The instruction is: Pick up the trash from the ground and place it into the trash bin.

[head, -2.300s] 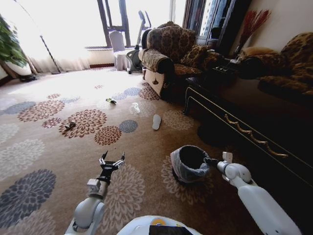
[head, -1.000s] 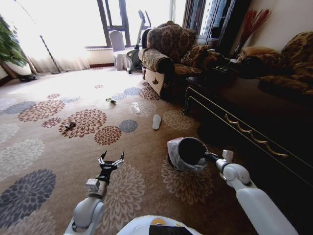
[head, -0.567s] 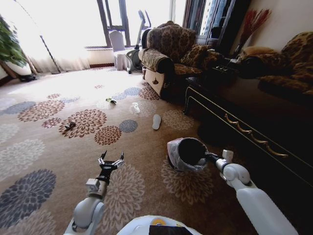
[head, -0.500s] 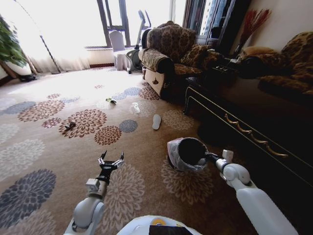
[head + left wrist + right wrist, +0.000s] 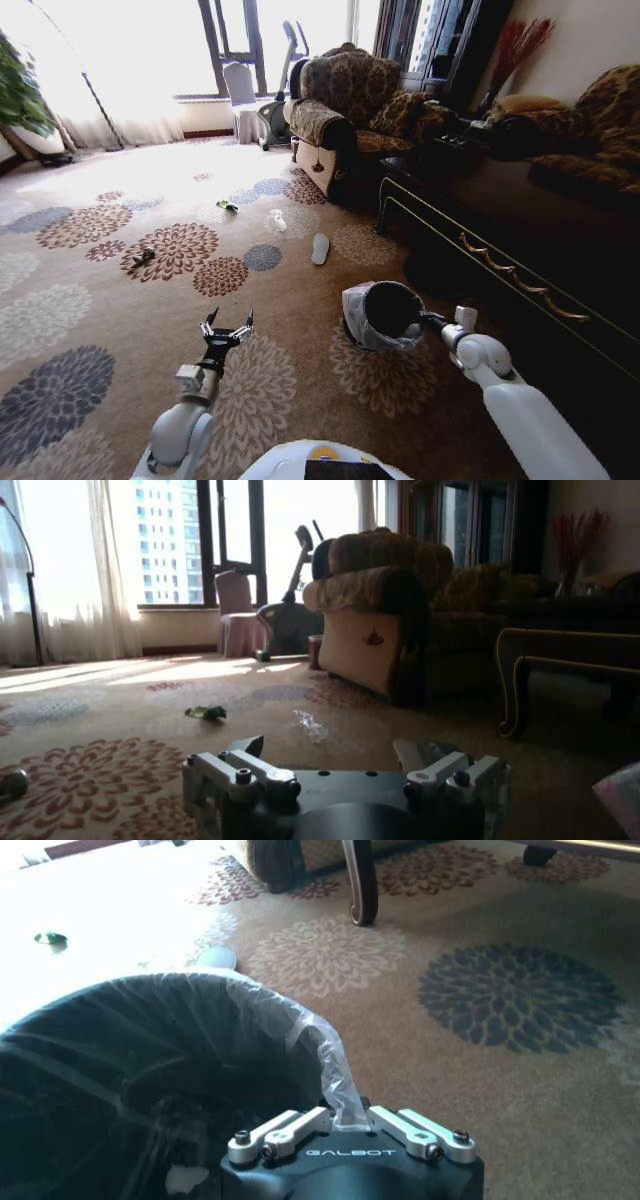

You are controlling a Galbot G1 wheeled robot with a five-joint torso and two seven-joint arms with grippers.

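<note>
The trash bin (image 5: 362, 325), dark and lined with a translucent bag, hangs tilted with its mouth toward me, my right gripper (image 5: 427, 320) shut on its rim. In the right wrist view the right gripper (image 5: 346, 1123) pinches the bag-covered rim of the trash bin (image 5: 250, 1001). My left gripper (image 5: 229, 327) stands open and empty low over the carpet. Trash lies farther out: a green wrapper (image 5: 228, 207), a clear bottle (image 5: 277, 219) and a small dark piece (image 5: 144, 256). Past the left gripper (image 5: 335, 754), the left wrist view shows the green wrapper (image 5: 206, 713) and clear bottle (image 5: 308, 724).
A pale slipper (image 5: 320, 248) lies on the flowered carpet beyond the bin. A dark low table (image 5: 500, 230) runs along the right, with an armchair (image 5: 345, 105) behind it. A chair and exercise machine stand by the window. Open carpet spreads to the left.
Since 2.3 s ago the right gripper has raised the bin and tipped it, shifting it slightly left. Over the last second nothing has moved. The left arm has stayed still.
</note>
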